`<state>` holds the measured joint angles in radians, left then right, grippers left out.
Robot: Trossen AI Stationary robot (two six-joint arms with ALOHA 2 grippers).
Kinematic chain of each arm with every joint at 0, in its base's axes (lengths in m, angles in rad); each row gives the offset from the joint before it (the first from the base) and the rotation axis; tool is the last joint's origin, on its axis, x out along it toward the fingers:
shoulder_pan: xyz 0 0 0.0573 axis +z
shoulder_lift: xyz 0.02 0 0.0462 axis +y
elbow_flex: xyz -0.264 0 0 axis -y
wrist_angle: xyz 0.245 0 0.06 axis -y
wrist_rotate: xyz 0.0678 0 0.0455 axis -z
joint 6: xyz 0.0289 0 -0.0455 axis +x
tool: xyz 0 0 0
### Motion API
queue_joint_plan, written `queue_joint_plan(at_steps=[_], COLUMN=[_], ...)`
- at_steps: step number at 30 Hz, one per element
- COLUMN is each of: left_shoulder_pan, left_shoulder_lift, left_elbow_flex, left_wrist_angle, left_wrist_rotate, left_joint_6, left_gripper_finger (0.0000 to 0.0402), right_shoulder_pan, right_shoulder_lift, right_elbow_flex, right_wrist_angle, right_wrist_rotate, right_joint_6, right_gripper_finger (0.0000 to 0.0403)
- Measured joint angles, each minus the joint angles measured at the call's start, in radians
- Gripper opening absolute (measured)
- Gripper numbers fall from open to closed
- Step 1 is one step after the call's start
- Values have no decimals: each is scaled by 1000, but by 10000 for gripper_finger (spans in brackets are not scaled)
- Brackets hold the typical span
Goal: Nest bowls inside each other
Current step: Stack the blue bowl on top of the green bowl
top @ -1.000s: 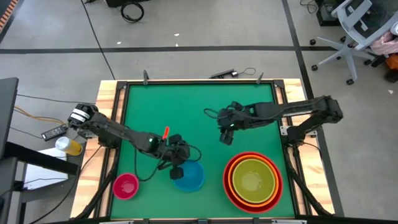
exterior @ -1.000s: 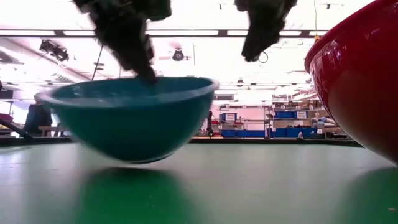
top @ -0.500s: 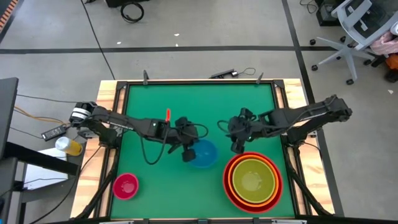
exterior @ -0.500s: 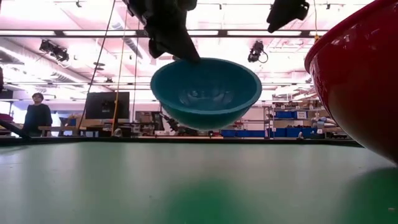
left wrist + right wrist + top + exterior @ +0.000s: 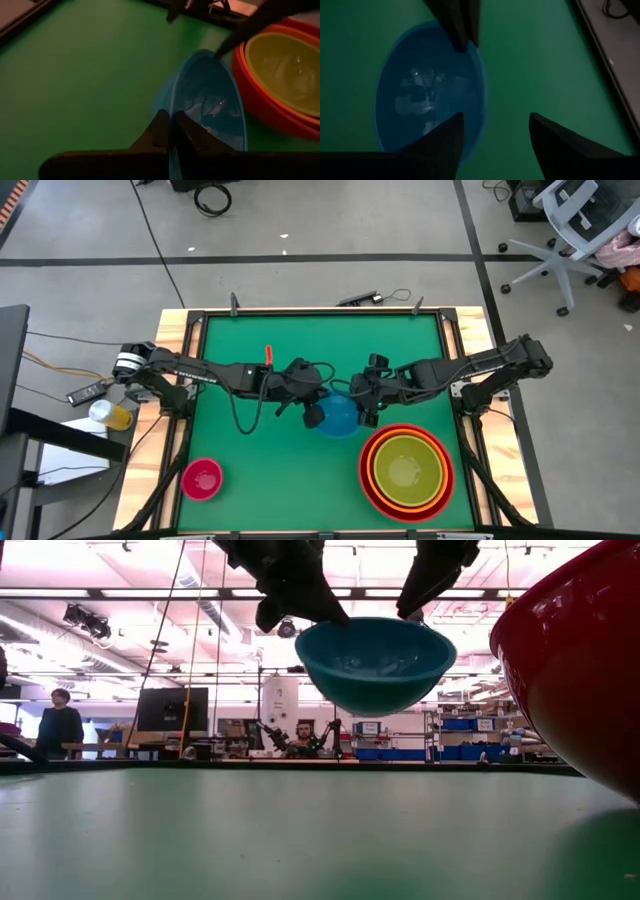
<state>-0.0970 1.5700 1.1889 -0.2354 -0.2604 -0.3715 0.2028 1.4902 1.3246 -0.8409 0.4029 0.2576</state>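
Observation:
The blue bowl point(image 5: 340, 416) hangs in the air over the middle of the table, mouth up and clear of the green mat in the low view point(image 5: 375, 660). My left gripper point(image 5: 314, 416) is shut on its left rim. My right gripper point(image 5: 496, 116) is open at the bowl's opposite rim. One finger stands over the inside and the other outside, and I see no touch. The red bowl point(image 5: 372, 480) rests on the mat at the near right with the orange point(image 5: 383, 448) and yellow-green point(image 5: 405, 468) bowls nested in it. The pink bowl point(image 5: 202, 478) sits near left. My left gripper pinches the blue bowl's rim point(image 5: 176, 107) on its left side, one finger inside the bowl and one outside. The fingers point(image 5: 159, 127) slant down from the table's left. The bowl is lifted clear of the mat and nearly level, mouth up.
The red bowl's wall point(image 5: 580, 670) looms close at the right of the low view. A raised black frame point(image 5: 185, 380) borders the mat. A small orange object point(image 5: 268, 358) sits on my left arm. Bare mat lies toward the far edge.
My left gripper has lifted the blue bowl off the mat and carried it up, toward the far edge and to the right, until it reached my right gripper. The bowl stays mouth up. My right gripper has shifted toward the bowl and now straddles its rim.

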Motion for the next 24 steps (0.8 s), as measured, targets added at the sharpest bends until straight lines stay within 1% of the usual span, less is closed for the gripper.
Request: queue_joint_plan(at_steps=[3,5,7,9,12,16,20,22,23,24], left_shoulder_pan=[8,12,12,11,11,12,12,12,11,11], left_shoulder_lift=[0,0,0,0,0,0,0,-4,-6,-8], left_elbow_flex=[0,0,0,0,0,0,0,0,0,0], left_wrist_angle=[11,26,43,56,69,72,84,88,88,90], left_wrist_rotate=[-5,-8,-8,-8,-7,-11,-11,8,6,5], left_joint_6=[-1,-1,-1,-3,-3,-12,-5,5,9,14], left_gripper_finger=[12,12,13,13,13,13,15,23,29,36], right_shoulder_pan=[-10,-19,-27,-36,-51,-68,-70,-72,-74,-74], right_shoulder_lift=[12,23,30,35,44,46,44,42,38,37], right_elbow_flex=[0,0,0,0,0,0,0,0,0,2], right_wrist_angle=[3,4,6,1,-7,-13,-27,-31,-32,-37], right_wrist_rotate=[-1,0,3,5,7,6,-1,-2,-9,-12], right_joint_6=[-35,-48,-49,-49,-48,-41,-42,-43,-48,-48], right_gripper_finger=[250,256,254,241,206,145,73,32,21,20])
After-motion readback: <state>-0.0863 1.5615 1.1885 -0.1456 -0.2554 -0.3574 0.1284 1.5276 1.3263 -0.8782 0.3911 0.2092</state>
